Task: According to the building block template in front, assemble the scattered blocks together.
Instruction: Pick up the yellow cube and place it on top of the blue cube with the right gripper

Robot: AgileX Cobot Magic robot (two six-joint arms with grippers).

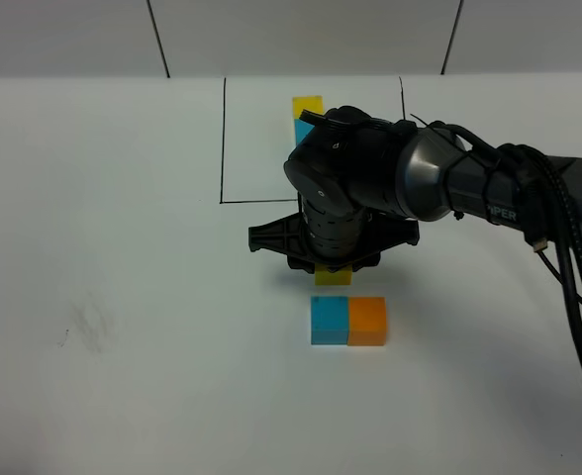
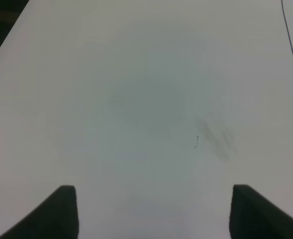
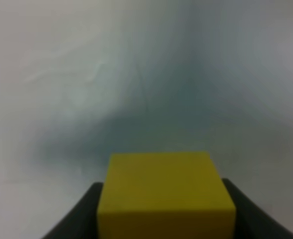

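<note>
Of the scattered blocks, a cyan cube (image 1: 330, 320) and an orange cube (image 1: 367, 320) sit side by side, touching, on the white table. Just behind the cyan one, a yellow cube (image 1: 333, 278) peeks out under my right gripper (image 1: 331, 261), which is shut on it. The right wrist view shows that yellow cube (image 3: 166, 194) clamped between dark fingers (image 3: 84, 216). The building block template lies inside a black outline (image 1: 223, 139); its yellow cube (image 1: 307, 104) and part of its cyan cube (image 1: 300, 130) show, and my right arm hides the rest. My left gripper (image 2: 154, 214) is open over bare table.
The right arm (image 1: 469, 183) and its cables reach in from the right edge, crossing over the template frame. A corner of the black outline (image 2: 288, 40) shows in the left wrist view, beside a faint smudge (image 2: 219, 142) on the table.
</note>
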